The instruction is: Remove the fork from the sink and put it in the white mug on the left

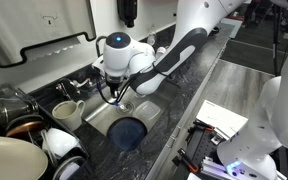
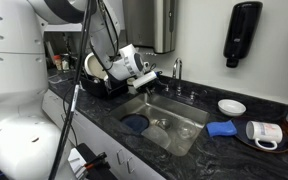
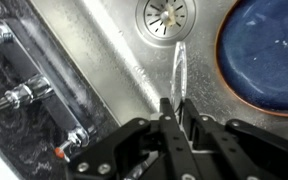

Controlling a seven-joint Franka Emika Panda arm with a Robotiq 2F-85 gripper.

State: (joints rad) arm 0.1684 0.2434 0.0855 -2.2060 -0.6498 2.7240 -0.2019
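Note:
In the wrist view my gripper [image 3: 174, 112] is shut on the fork [image 3: 178, 68]. The fork's clear end sticks out past the fingertips, above the steel sink [image 3: 104, 50] and between the round drain [image 3: 166, 15] and a blue plate [image 3: 269, 55]. In both exterior views the gripper [image 1: 113, 92] [image 2: 150, 77] hangs over the near-faucet part of the sink [image 1: 99, 118] [image 2: 179, 120]. The small cream-white mug [image 1: 69, 112] stands on the dark counter just left of the basin. It is partly visible in the second exterior view and hidden in the wrist view.
The blue plate [image 1: 129, 131] [image 2: 136, 124] lies in the basin. The faucet [image 2: 177, 70] and its handles [image 3: 19, 95] line the sink's back edge. Larger cups and bowls [image 1: 59, 142] crowd the counter beside the mug. A blue cloth [image 2: 221, 128], a white bowl [image 2: 231, 106] and a cup [image 2: 264, 133] lie past the sink.

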